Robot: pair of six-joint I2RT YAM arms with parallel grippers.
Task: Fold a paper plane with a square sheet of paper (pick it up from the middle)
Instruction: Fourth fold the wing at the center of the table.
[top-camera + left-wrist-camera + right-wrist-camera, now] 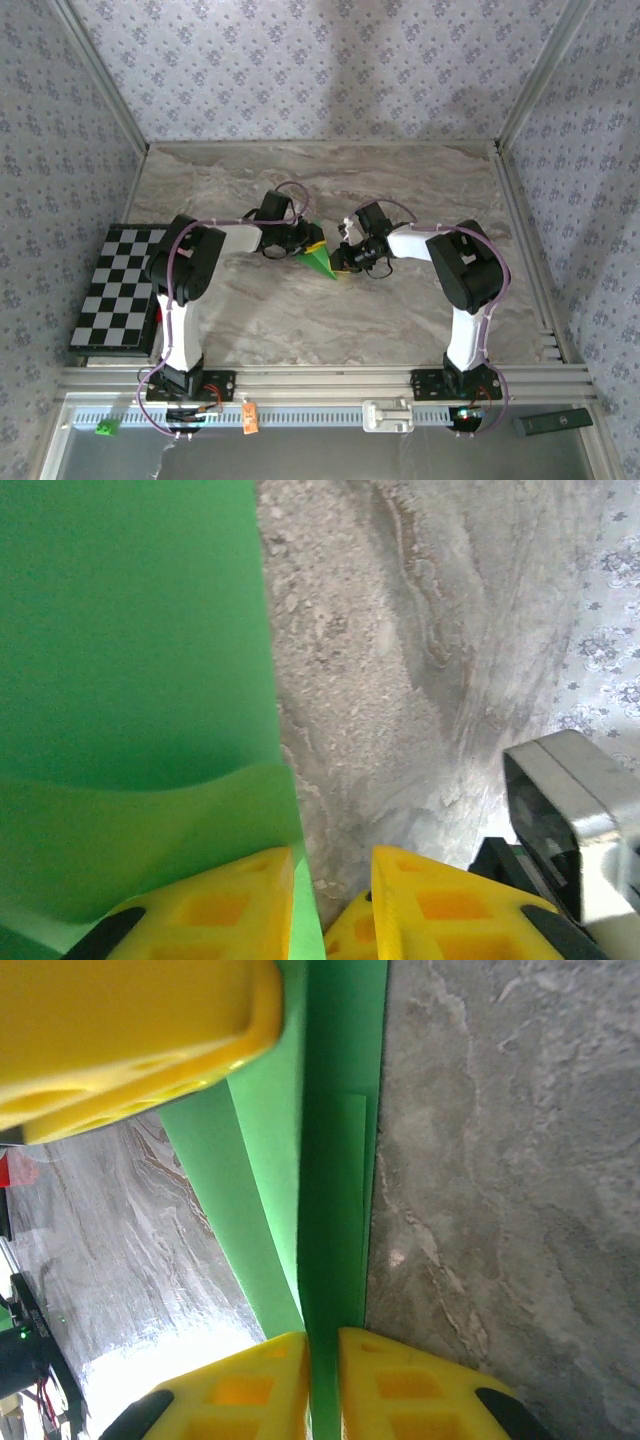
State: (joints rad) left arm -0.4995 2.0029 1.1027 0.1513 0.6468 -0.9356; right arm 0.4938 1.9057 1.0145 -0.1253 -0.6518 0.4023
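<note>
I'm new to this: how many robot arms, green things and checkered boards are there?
Robot arms: 2 (left arm, right arm)
Green things: 2 (folded paper, small cube)
Checkered board: 1
Total: 5

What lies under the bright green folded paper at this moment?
The grey marbled tabletop runs up to the edges of the bright green folded paper. The patch directly beneath is covered, so anything there cannot be seen.

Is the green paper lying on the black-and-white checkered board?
No, the green paper is at the middle of the marble table, well apart from the checkered board at the left edge.
</note>
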